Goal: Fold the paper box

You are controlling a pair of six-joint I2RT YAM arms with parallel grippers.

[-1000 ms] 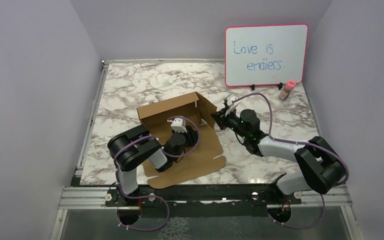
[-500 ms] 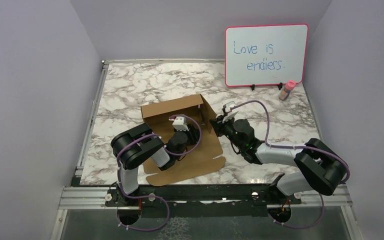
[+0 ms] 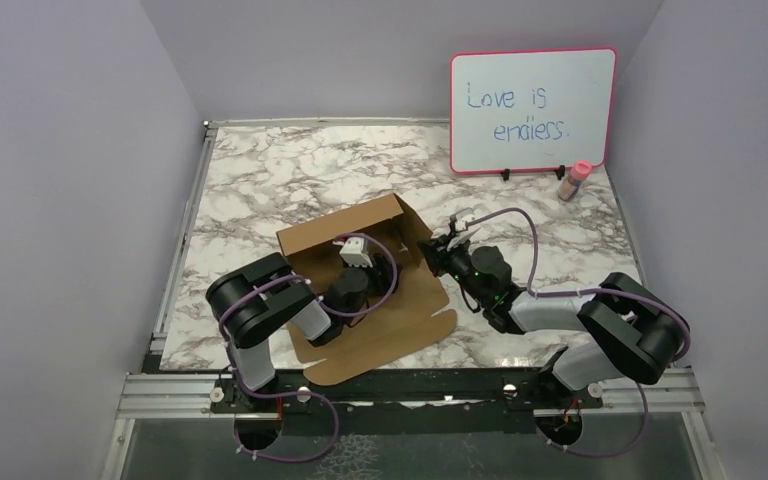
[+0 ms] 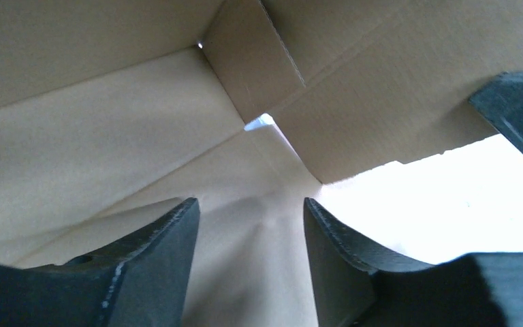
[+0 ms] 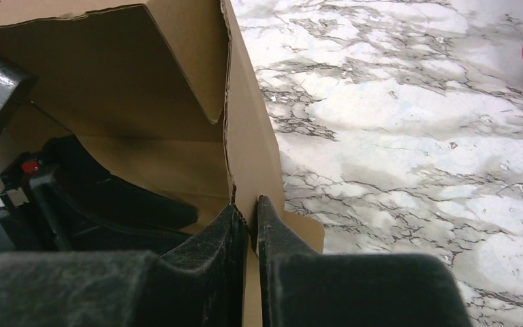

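The paper box point(image 3: 332, 229) is a brown cardboard sheet in the middle of the table, its back and right walls raised and its front panel lying flat. My left gripper point(image 3: 358, 252) reaches inside the box. In the left wrist view it point(image 4: 248, 204) is open over the box floor point(image 4: 109, 143), facing the far right corner, with nothing between the fingers. My right gripper point(image 3: 432, 250) is at the box's right wall. The right wrist view shows it point(image 5: 248, 204) shut on that wall's edge point(image 5: 252, 136).
A pink-framed whiteboard point(image 3: 532, 110) stands at the back right of the marble table point(image 3: 280, 170). A small bottle with a pink cap point(image 3: 573, 181) sits beside it. The left arm's dark wrist point(image 5: 95, 197) fills the box interior.
The right gripper has moved toward the near left with the right wall, and the box has shifted slightly. The left gripper's jaws have widened.
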